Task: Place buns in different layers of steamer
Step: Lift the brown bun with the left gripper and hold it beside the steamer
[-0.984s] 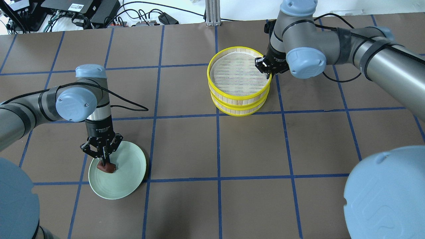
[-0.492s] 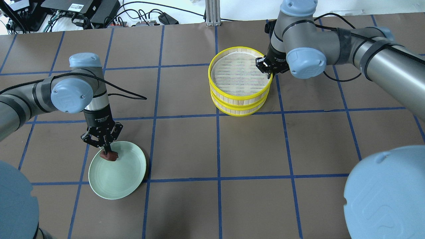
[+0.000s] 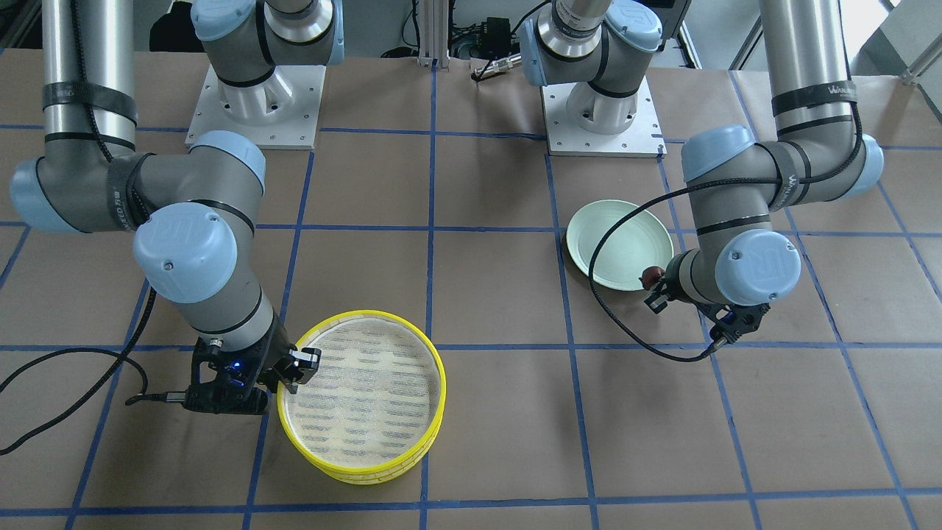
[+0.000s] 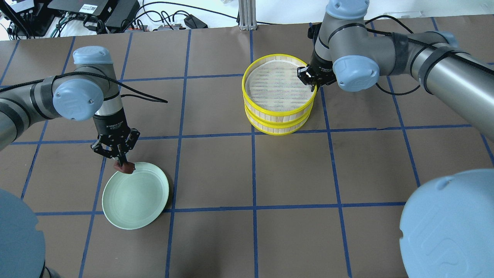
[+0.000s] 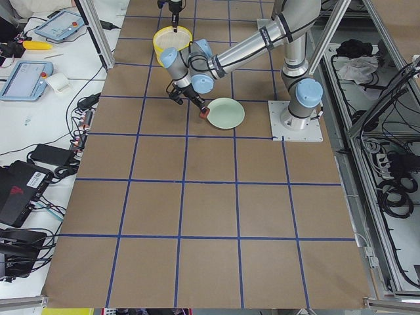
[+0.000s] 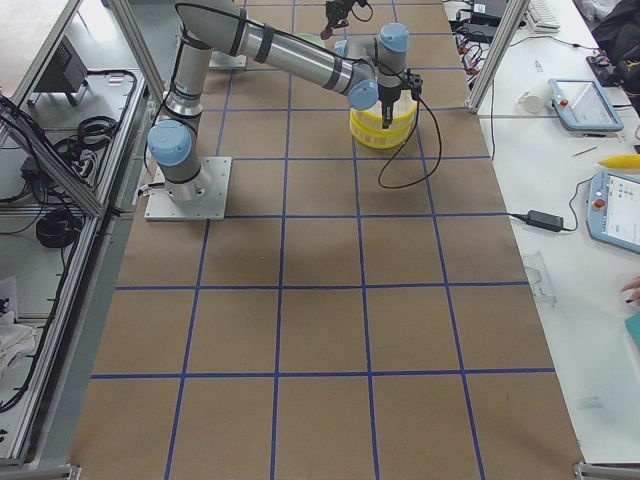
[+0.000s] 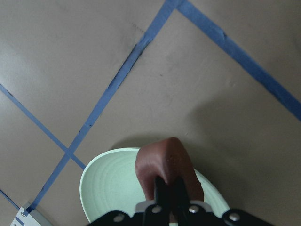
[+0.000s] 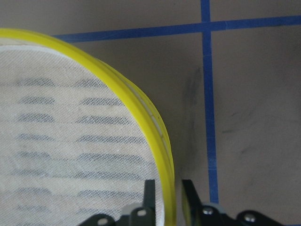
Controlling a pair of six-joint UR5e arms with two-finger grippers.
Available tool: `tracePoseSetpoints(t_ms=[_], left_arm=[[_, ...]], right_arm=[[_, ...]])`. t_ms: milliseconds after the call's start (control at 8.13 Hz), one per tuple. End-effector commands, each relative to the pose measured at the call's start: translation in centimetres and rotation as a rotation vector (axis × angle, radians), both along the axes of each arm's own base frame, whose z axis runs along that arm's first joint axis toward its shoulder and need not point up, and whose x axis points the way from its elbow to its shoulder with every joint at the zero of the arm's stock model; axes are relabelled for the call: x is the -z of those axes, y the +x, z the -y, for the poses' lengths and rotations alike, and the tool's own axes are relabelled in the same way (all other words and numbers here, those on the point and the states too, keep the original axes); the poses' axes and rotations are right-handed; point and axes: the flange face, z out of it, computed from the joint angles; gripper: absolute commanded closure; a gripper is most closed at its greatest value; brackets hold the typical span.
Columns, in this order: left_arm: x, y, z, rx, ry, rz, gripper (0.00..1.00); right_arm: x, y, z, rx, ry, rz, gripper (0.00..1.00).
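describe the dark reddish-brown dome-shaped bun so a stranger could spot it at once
On the brown table with blue tape lines, find the pale green round plate on the robot's left half. At its far rim, the left gripper pinches the dark reddish-brown dome-shaped bun. Unlike the pale flat plate, it is a small dark lump.

Open counter point(image 4: 216, 166) stretches between the plate point(image 4: 135, 200), near left, and the stacked steamer point(image 4: 278, 116), far right. The steamer is uncovered on top, but the right arm's fingers point(image 8: 189, 195) clamp its right rim, blocking that side.
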Motion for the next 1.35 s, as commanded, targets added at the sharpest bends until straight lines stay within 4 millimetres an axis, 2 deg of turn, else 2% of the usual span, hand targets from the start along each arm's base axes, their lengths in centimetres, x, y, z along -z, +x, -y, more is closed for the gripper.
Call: tracePoseSetpoints(t_ms=[0,123,246,369,492,615,738,861,984,1230], left_arm=[[-2.9,0.3,2.2,0.059,-0.065,-0.009,1.0],[-3.8,0.3,3.1,0.087,-0.113,-0.008,1.0],[-4.5,-0.1,3.8,0.111,-0.174,0.0,1.0],[-4.9,-1.3,4.3,0.137,-0.216,0.005,1.0],[-5.4,-3.9,4.3,0.18,-0.244,0.012,1.0],[-6.2,-5.7,4.7,0.212,-0.295,0.018,1.0],[-7.3,-7.2,4.9,0.238,-0.342,0.017,1.0],[-8.4,-9.3,5.4,0.311,-0.42,0.012,1.0],[-9.4,-11.2,5.9,0.347,-0.514,-0.031,1.0],[-10.1,-14.9,5.4,0.359,-0.563,-0.118,1.0]], right_arm=[[0.0,-0.1,0.0,0.002,-0.003,-0.006,0.52],[0.0,-0.1,0.0,0.0,-0.003,-0.008,0.44],[0.1,-0.1,0.0,0.0,-0.002,-0.009,0.44],[0.1,-0.1,0.0,0.0,-0.002,-0.009,0.45],[0.5,-0.1,0.0,-0.001,0.004,-0.013,0.5],[1.1,-0.4,-0.3,0.003,0.02,-0.012,0.75],[1.3,-0.9,-0.3,0.009,0.026,-0.011,0.92],[1.2,-1.1,-0.3,0.006,0.024,-0.01,1.0],[0.9,-1.1,-0.4,0.004,0.024,-0.013,1.0],[0.8,-1.0,-0.5,0.016,0.027,0.002,1.0]])
